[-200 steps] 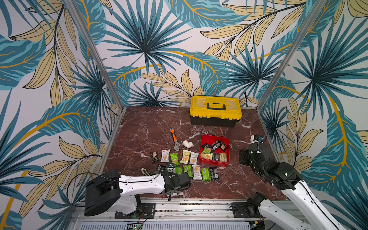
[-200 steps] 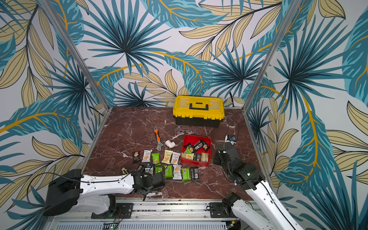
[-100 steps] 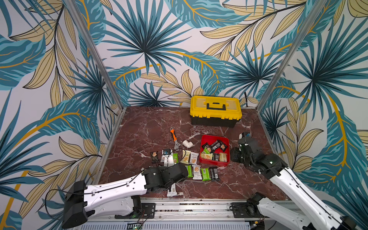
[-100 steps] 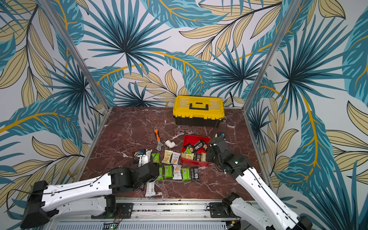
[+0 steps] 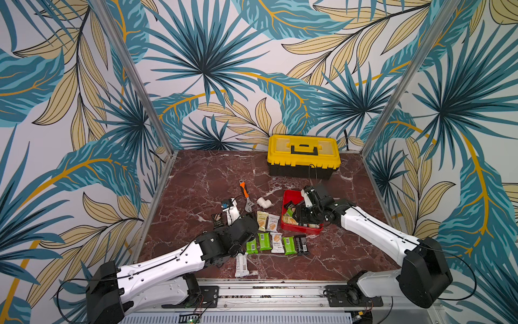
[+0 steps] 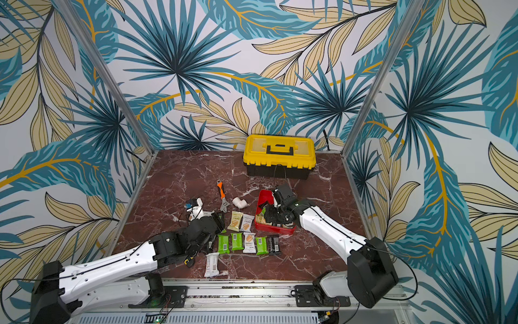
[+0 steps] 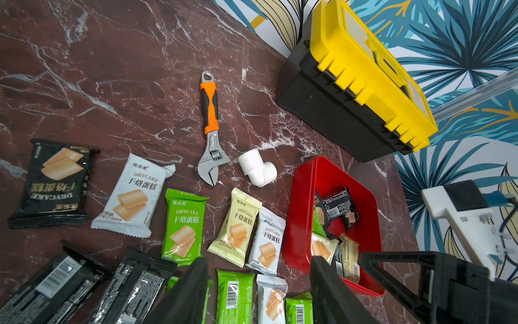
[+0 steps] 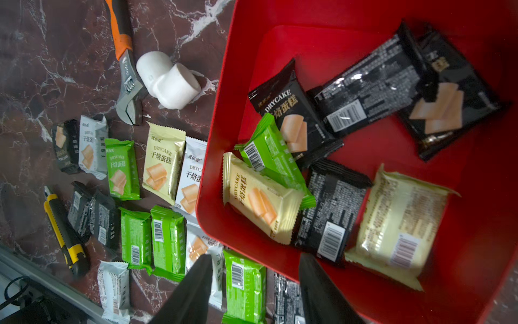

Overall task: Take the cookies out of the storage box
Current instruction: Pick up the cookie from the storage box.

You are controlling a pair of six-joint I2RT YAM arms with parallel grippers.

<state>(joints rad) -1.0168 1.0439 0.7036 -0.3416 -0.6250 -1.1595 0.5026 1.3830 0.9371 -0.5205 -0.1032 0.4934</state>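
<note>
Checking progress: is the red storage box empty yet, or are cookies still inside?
Not empty: in the right wrist view the storage box holds several cookies, black, green and cream packets on its floor.

Dark red marble tabletop (image 5: 201, 179) with a yellow-and-black handled plastic toolbox (image 5: 303, 157) at the back. A shallow red plastic tray (image 5: 301, 229) holds wrapped cookie packets (image 5: 291, 221), partly hidden by the black end of the white right arm (image 5: 372, 232). Loose green, white, cream and black packets (image 5: 276, 242) lie left of and in front of the tray, near an orange-handled metal wrench (image 5: 244, 195) and a white pipe elbow (image 5: 264, 202). The white left arm (image 5: 168, 261) overlies some of them.
</note>
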